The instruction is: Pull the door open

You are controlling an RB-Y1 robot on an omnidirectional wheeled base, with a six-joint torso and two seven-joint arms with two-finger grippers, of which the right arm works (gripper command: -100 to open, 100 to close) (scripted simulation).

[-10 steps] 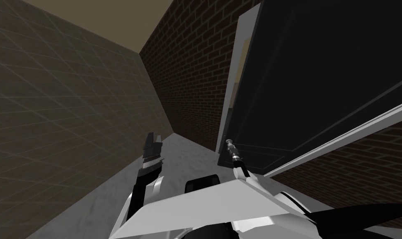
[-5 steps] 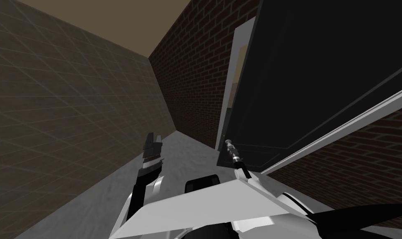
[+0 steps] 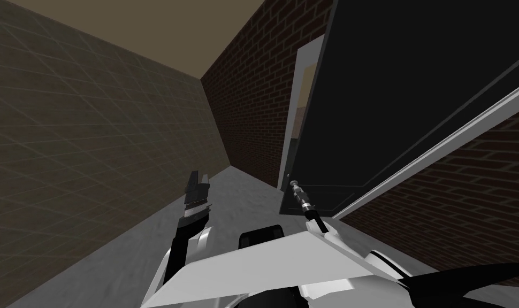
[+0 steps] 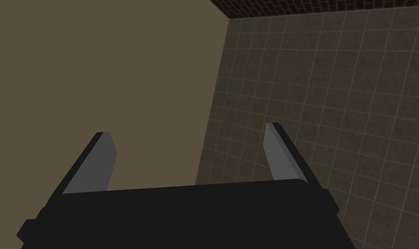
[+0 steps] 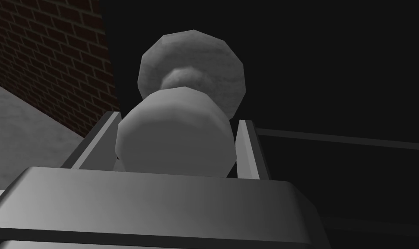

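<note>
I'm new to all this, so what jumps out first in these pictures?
A big black door stands ajar in a dark brick wall on the robot's right. The right gripper has its jaws pressed on the sides of the door's round grey knob. The left gripper, on the other side, is open and empty.

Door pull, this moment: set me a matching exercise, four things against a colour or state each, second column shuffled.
Things:
1. door knob
2. left gripper
3. door
4. tiled wall

Colour or state:
A. open, holding nothing
B. black, ajar from its white frame
C. dull brown-grey
D. grey, clamped between the right gripper's fingers

Pairs: 1-D, 2-A, 3-B, 4-C
</note>
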